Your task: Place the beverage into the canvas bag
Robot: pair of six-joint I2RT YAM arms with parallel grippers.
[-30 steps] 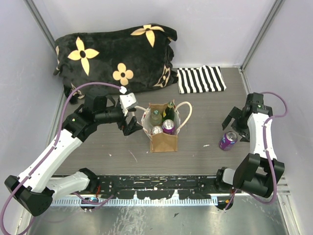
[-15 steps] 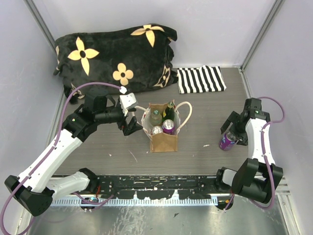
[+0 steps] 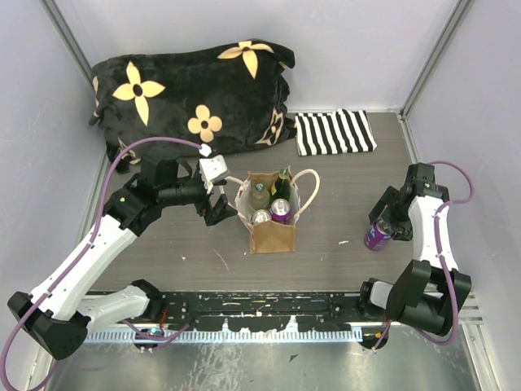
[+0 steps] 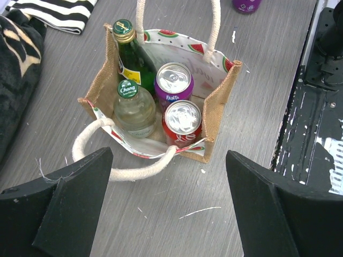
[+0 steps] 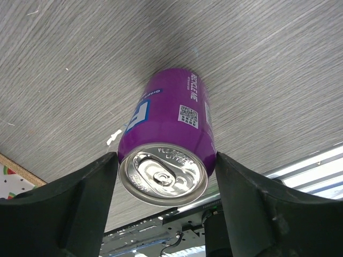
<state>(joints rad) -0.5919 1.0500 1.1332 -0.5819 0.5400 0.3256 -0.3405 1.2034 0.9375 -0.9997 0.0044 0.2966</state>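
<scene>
The beverage, a purple can (image 3: 378, 235), rests on the table at the right. In the right wrist view the purple can (image 5: 169, 128) shows its silver top toward the camera. My right gripper (image 3: 383, 223) (image 5: 163, 179) is open around it, one finger at each side. The canvas bag (image 3: 272, 234) stands upright mid-table, tan with cream rope handles. In the left wrist view the canvas bag (image 4: 102, 80) holds a green bottle (image 4: 131, 59), a clear bottle (image 4: 132, 107) and two cans. My left gripper (image 3: 218, 208) (image 4: 169, 209) hangs open just left of the bag, nothing between its fingers.
A black flowered cushion (image 3: 195, 90) lies at the back left. A striped cloth (image 3: 334, 132) lies at the back right. The arms' black rail (image 3: 269, 305) runs along the near edge. Walls close in both sides.
My right gripper came down over the purple can and its jaws narrowed around the can. The left arm and the bag have not moved.
</scene>
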